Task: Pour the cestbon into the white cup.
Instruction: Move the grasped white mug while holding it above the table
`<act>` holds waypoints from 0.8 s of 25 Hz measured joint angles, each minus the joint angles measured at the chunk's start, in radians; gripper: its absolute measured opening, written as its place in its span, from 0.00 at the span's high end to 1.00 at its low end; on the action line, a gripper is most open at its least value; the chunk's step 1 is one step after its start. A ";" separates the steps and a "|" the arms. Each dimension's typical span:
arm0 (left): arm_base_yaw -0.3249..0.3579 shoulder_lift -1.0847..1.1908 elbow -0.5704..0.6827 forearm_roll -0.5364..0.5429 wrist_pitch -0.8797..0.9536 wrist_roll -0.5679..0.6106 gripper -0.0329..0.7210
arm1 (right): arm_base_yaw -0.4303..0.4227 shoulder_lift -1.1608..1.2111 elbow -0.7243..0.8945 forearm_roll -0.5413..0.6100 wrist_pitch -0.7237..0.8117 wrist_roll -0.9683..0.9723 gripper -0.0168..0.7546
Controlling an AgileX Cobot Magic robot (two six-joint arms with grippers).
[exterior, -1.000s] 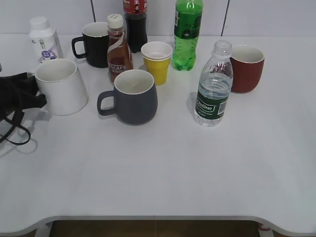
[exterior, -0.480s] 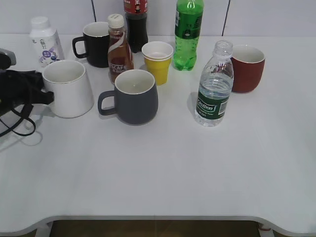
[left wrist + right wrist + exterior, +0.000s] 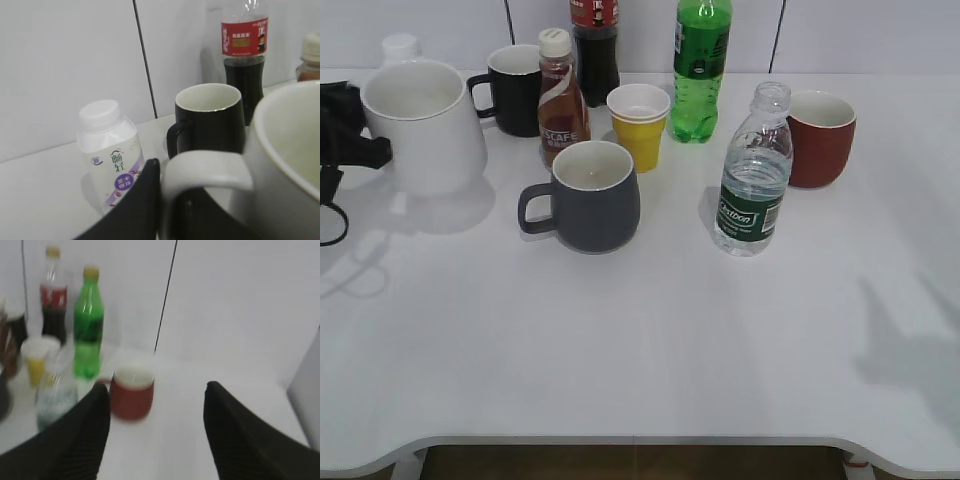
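Note:
The white cup hangs above the table at the far left, casting a shadow below it. My left gripper is shut on its handle; in the left wrist view the cup fills the right side and the black fingers clamp the handle. The cestbon, a clear bottle with a dark green label and no cap, stands right of centre; it shows blurred in the right wrist view. My right gripper is open and empty, out of the exterior view, with only its shadow on the table's right.
A dark grey mug stands in the middle. Behind it are a brown Nescafe bottle, a black mug, a cola bottle, a yellow paper cup, a green soda bottle and a red mug. A white yogurt bottle stands far left.
My left gripper has lifted the white cup off the table, up and to the left. An arm's shadow has appeared on the table's right side.

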 joint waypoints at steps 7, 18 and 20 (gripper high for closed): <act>0.000 -0.091 0.051 0.010 0.018 0.003 0.91 | 0.040 0.215 0.000 0.197 -0.291 -0.118 0.39; 0.000 -0.099 0.055 0.025 0.018 0.005 0.91 | 0.517 0.309 0.089 -0.105 -0.554 0.235 0.39; 0.000 -0.099 0.055 0.025 0.018 0.004 0.91 | 0.542 0.393 0.150 -0.117 -0.561 0.255 0.39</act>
